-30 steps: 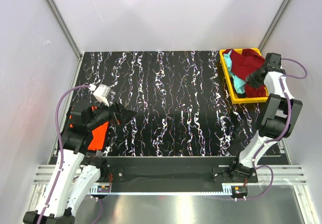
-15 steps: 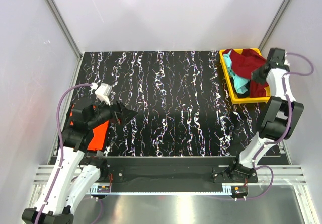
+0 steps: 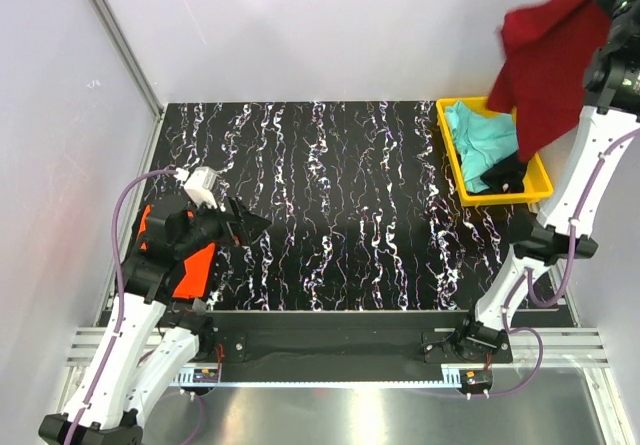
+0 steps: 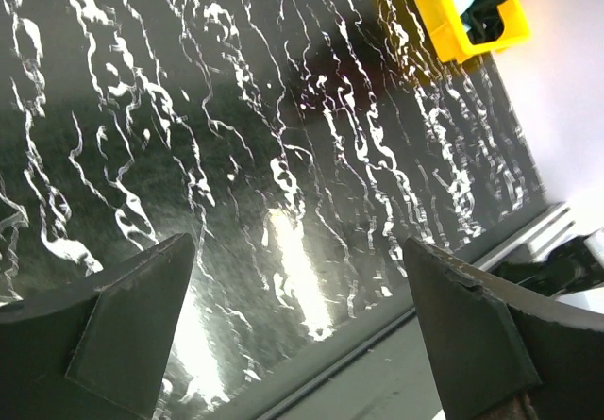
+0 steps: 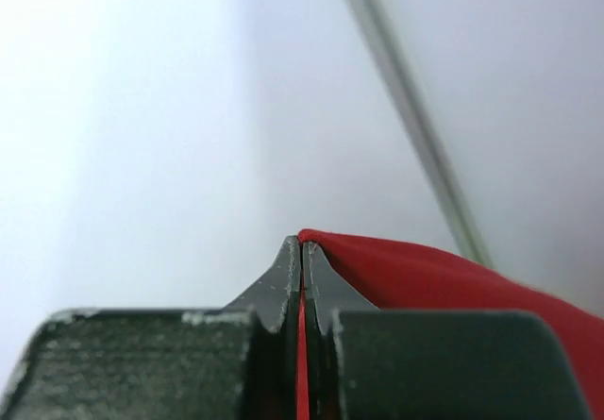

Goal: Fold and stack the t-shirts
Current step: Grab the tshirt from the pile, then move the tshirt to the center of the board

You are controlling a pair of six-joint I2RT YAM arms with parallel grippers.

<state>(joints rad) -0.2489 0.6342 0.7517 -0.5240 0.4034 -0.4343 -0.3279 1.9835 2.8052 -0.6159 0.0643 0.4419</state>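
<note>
Counter (image 3: 350, 205): glossy black, white-veined; white walls around. Right tool (image 5: 301, 250) pressed together, pinching dark red t-shirt (image 3: 550, 55), which hangs above yellow tray (image 3: 450, 155). Turquoise t-shirt (image 3: 478, 130) and black t-shirt (image 3: 507, 177) lie inside tray. Left tool (image 4: 294, 250) spread, empty, and orange t-shirt (image 3: 198, 270) both well left of tray.

— What is surrounding the table (image 3: 340, 215)?
— Pale walls (image 3: 330, 25) are closing it in left, far and right, metal struts (image 3: 120, 45) running down the far corners.
— And the light?
— It is glaring off the black, white-veined top.
</note>
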